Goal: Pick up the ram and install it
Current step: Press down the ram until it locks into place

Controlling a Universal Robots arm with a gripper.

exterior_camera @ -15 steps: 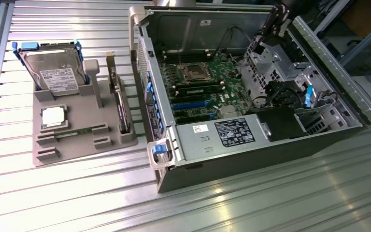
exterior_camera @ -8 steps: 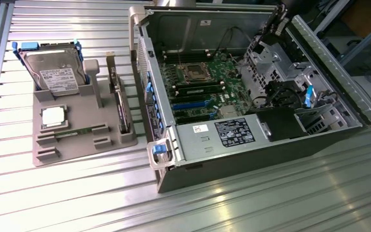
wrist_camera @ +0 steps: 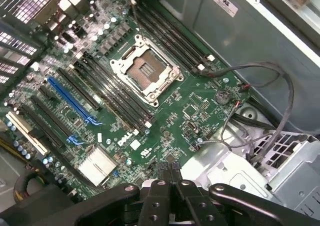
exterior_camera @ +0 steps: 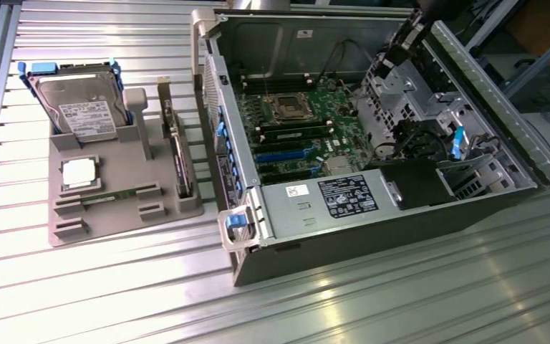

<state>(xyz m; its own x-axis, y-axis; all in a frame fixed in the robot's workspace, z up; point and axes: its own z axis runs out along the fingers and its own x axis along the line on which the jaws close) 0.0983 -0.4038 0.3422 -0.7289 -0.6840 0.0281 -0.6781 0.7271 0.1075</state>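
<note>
My claw (wrist_camera: 170,173) hangs clenched and empty above the motherboard (wrist_camera: 165,110) inside the open computer case (exterior_camera: 371,215), fingertips pressed together over the board's edge near the bare CPU socket (wrist_camera: 144,74). In the exterior view, one ram (exterior_camera: 294,132) stick seems already seated in a slot beside the socket. Another ram stick (exterior_camera: 112,197) lies in its holder on the grey tray (exterior_camera: 84,229), at the exterior view's left, well apart from the case, next to the square CPU chip (exterior_camera: 79,173). I judge the work to be between picks. Loose cables (wrist_camera: 260,100) and the case wall (wrist_camera: 240,35) crowd one side; the empty memory slots (wrist_camera: 115,90) lie open from above
</note>
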